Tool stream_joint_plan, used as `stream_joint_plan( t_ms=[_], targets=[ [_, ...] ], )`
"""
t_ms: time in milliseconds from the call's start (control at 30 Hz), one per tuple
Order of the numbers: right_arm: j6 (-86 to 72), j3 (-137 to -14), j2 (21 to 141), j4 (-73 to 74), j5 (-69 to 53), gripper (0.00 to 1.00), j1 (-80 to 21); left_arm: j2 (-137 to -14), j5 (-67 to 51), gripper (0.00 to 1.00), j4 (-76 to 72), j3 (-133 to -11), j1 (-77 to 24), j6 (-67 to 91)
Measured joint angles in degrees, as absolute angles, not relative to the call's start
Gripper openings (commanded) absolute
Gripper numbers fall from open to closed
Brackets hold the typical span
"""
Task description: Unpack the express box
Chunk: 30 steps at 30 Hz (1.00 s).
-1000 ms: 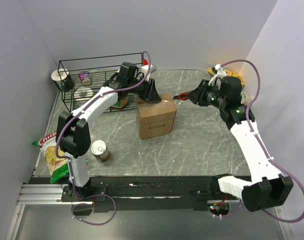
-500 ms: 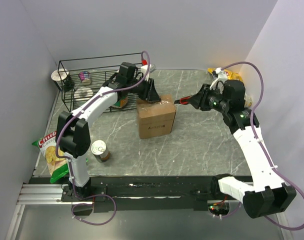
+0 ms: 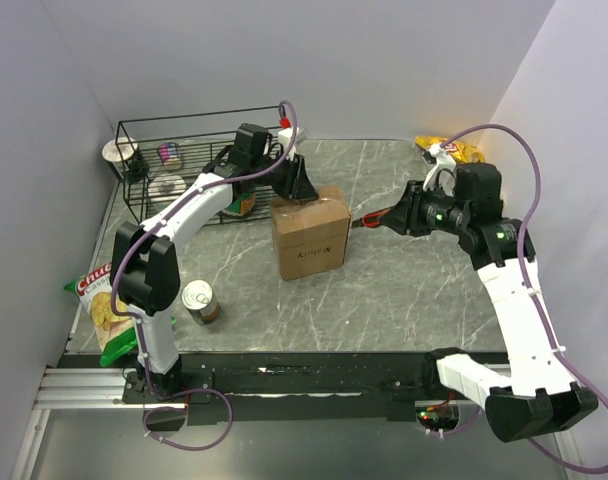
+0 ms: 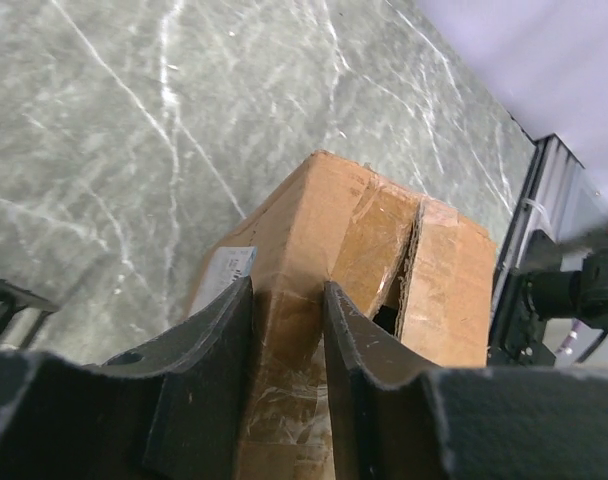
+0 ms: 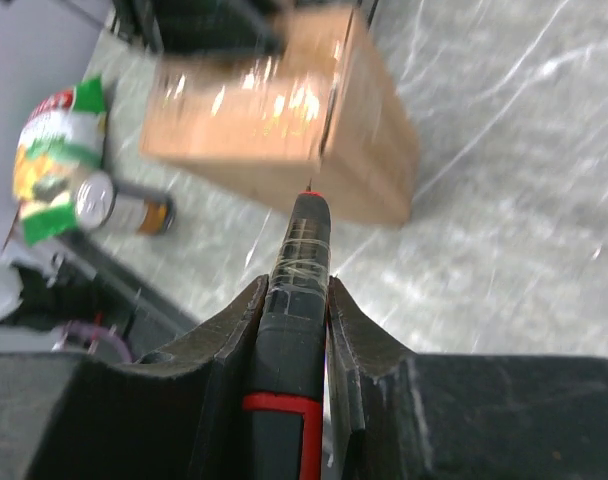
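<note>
Top external view: the left arm rises from its base at the near left and stretches far across the table, its left gripper (image 3: 297,185) pointing down at the far top edge of the express box (image 3: 312,232). The right arm stands up from the near right, elbow high, and bends left so that the right gripper (image 3: 397,215) aims sideways at the box, holding a black-and-red tool (image 3: 372,219) whose tip is just beside the box's right side. The table (image 3: 404,290) is grey veined stone, with pale walls around it. The brown box sits mid-table, near a black wire basket (image 3: 184,150) at the far left; a tin can (image 3: 199,300) and a chip bag (image 3: 99,300) lie at the near left.

Left wrist view: the fingers (image 4: 209,350) are set narrow, with taped cardboard showing in the gap. Whether they pinch it I cannot tell. The top flaps are split along a dark seam, and a white label (image 4: 224,275) shows on the left.

Right wrist view: both fingers are clamped tightly on the tool, its red tip pointing at the blurred box's lower edge.
</note>
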<state>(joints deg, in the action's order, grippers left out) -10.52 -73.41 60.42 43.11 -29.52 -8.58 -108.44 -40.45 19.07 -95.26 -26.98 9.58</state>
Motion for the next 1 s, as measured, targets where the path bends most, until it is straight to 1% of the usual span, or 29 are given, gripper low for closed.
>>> stream_joint_plan(
  t_ms=[67,167,367,567,733,1000],
  targets=[
    [-9.7,-75.8,60.6,47.0,-31.0,0.0,-8.0,-108.2,-40.2,0.25,18.5,-94.9,-26.8,9.4],
    [-9.3,-79.0,61.5,48.6,-31.7,0.0,-7.3,-107.8,-40.0,0.27,18.2,-94.4,-27.2,8.6],
    [-9.5,-79.2,63.9,39.7,-29.5,0.0,-7.2,-106.9,-39.2,0.28,18.3,-93.8,-28.3,6.7],
    [-9.6,-79.2,73.2,30.0,-26.6,0.0,-7.1,-106.4,-37.5,0.29,18.3,-93.8,-29.4,5.2],
    [-9.8,-79.7,78.3,29.5,-26.5,0.0,-7.1,-105.8,-35.7,0.28,18.5,-93.6,-30.1,4.2],
    [-12.8,-79.7,77.5,26.7,-28.0,0.0,-7.1,-105.6,-34.6,0.28,18.7,-93.6,-30.5,3.4]
  ],
)
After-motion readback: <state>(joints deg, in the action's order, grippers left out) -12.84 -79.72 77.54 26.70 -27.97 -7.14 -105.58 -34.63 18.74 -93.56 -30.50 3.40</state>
